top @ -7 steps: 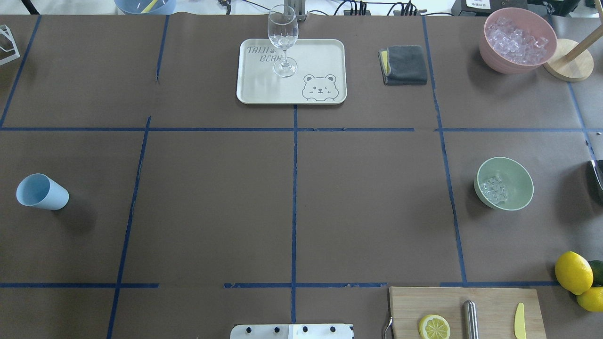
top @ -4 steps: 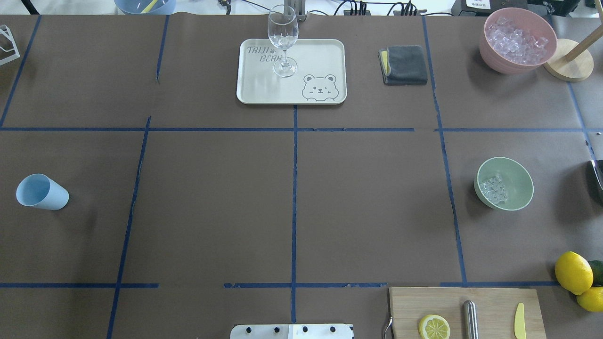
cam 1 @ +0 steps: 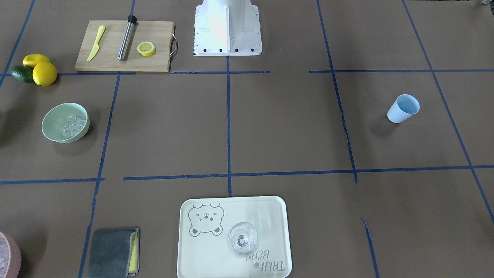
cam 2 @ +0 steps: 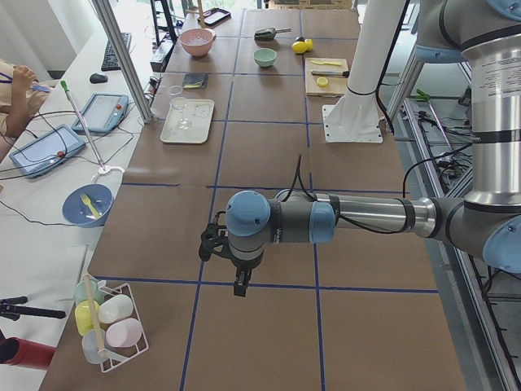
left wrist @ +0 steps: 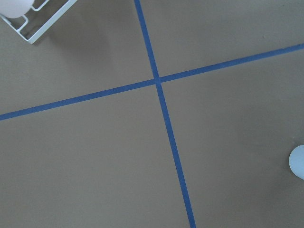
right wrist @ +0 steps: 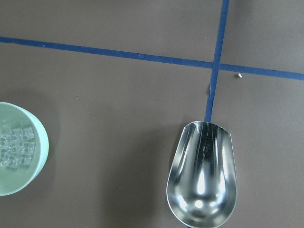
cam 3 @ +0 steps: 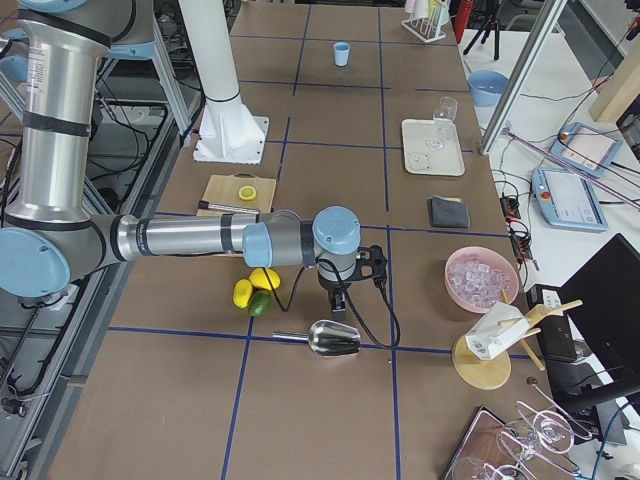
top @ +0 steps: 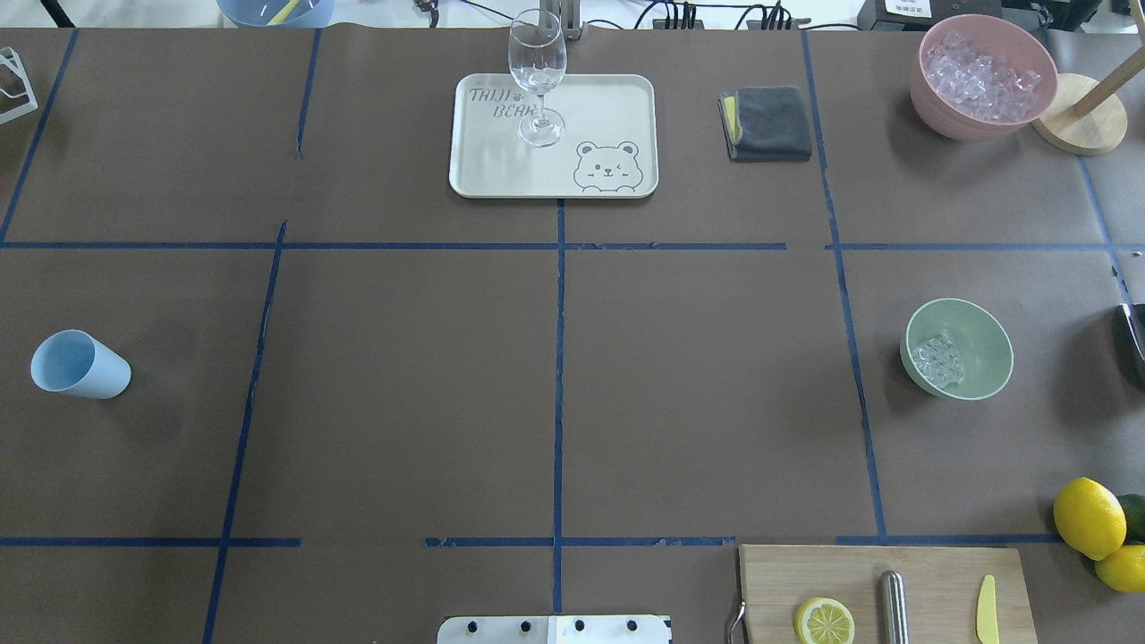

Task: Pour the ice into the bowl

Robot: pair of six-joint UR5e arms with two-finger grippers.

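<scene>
The mint-green bowl stands at the table's right side and holds a handful of clear ice cubes. The bowl and ice also show in the front view. In the right wrist view the bowl's rim and ice are at the left edge, and an empty steel scoop lies on the table. My right gripper hangs above the scoop; I cannot tell if it is open. My left gripper hangs over bare table, state unclear.
A pink container full of ice stands at the back right beside a wooden stand. A tray bears a wine glass. A blue cup stands at the left. A cutting board and lemons are front right.
</scene>
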